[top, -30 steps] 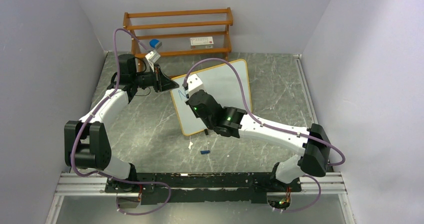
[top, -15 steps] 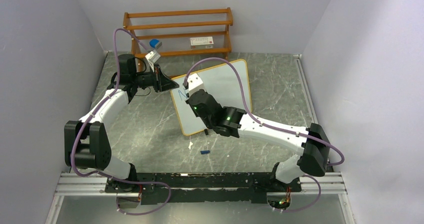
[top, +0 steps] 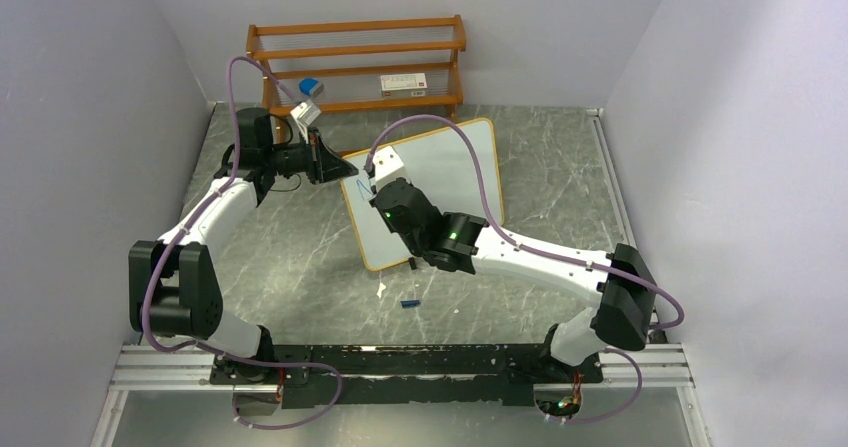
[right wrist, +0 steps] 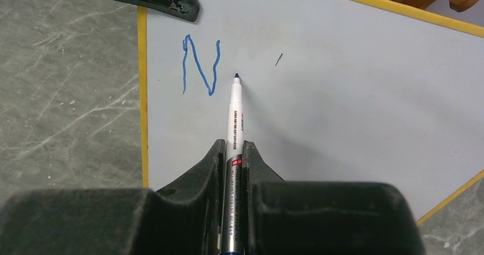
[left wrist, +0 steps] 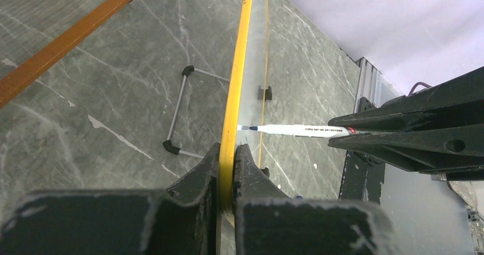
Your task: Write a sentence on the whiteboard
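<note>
My left pincer [left wrist: 228,152] is clamped on the whiteboard's [top: 462,157] yellow frame, centre of the overhead view, bracing it against writing pressure. My right pincer [right wrist: 234,148] grips the marker [right wrist: 234,115], its tip just right of the sentence [right wrist: 200,67], only a blue N, placed for the next letter.

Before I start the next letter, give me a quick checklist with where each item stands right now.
1. Left hand clamped on the whiteboard frame: ok.
2. Marker gripped straight in the right hand: ok.
3. Marker tip just right of the blue N, clear of its strokes: ok.
4. Tip touching the board surface: cannot tell.
5. Free board space to the right for more letters: ok, apart from one small dark mark.
</note>
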Robot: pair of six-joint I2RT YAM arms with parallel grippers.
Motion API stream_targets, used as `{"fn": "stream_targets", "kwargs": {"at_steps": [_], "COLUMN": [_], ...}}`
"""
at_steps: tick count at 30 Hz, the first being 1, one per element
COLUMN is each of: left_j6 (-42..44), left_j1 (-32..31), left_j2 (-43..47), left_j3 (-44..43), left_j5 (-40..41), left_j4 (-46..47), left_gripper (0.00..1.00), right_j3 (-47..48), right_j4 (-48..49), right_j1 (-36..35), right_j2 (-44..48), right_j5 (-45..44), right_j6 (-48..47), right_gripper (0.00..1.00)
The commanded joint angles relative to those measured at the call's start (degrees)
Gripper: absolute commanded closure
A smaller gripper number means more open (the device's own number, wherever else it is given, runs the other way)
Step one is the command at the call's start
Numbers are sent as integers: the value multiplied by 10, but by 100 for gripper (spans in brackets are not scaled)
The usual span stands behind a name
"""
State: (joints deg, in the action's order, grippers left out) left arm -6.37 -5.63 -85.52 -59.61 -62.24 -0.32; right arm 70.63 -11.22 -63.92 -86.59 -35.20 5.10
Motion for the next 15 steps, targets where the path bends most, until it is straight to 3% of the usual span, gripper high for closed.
{"fn": "stream_targets", "kwargs": {"at_steps": [1,15], "left_j6": [82,82], "left_j1": [-18,-18], "left_j2": [-28,-27], "left_j3": [17,17], "left_j5": [68,67], "left_j4": [-56,-55], "left_gripper": [95,95], "right_j3": [7,10], "right_j4": [14,-13], "right_j1": [5,5], "right_j2": [-11,-8], "right_j5": [-3,20], "right_j6": [-1,8], "right_gripper": [100,100]}}
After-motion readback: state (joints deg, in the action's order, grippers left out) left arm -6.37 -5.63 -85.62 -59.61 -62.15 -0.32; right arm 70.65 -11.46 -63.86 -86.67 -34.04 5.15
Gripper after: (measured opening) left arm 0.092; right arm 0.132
